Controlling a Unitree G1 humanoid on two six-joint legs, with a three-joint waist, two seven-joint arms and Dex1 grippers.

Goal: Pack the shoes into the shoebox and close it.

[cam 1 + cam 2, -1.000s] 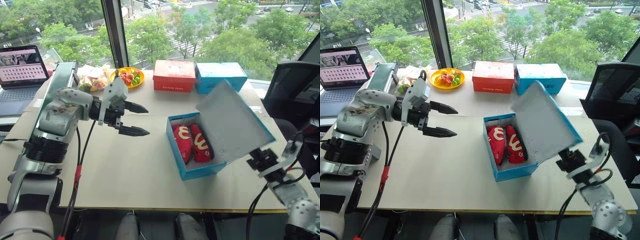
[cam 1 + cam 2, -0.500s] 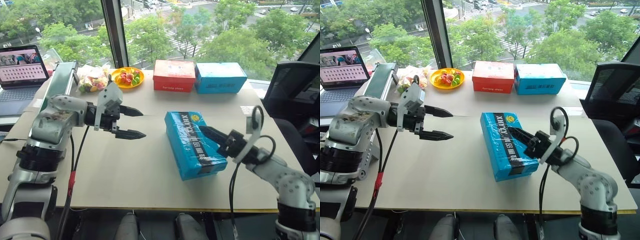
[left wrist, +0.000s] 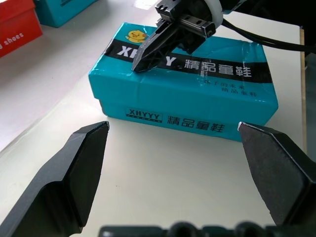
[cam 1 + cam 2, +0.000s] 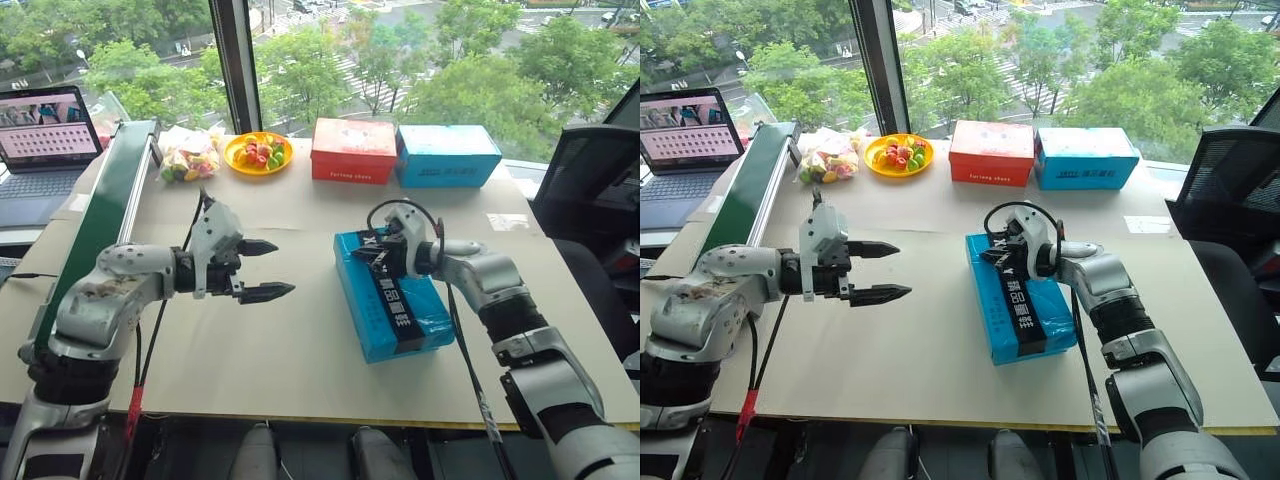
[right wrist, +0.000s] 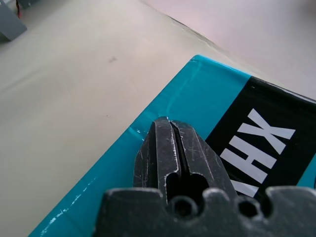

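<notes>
My right gripper [image 4: 366, 256] is clenched with nothing between its two black fingers, and its tip presses down on the lid of the bright blue cardboard shoebox [image 4: 395, 318], at the far end by the white lettering of the dark band and near the round yellow-green logo [image 3: 131, 35]. The lid lies flat and closed, so the shoes are hidden inside. The box sits on the pale tabletop [image 4: 290, 350], a little right of the middle.

My left gripper [image 4: 268, 270] hangs above the table well left of the box, fingers spread wide and empty, pointing toward the box's long side.

Along the far edge by the window stand a red cardboard box [image 4: 352, 151] and, just beside it, a plainer light-blue box [image 4: 448, 156]. Left of those are a yellow plate of colourful sweets [image 4: 258, 152] and a clear bag of snacks [image 4: 187, 160]. An open laptop [image 4: 41, 130] sits at the far left.
</notes>
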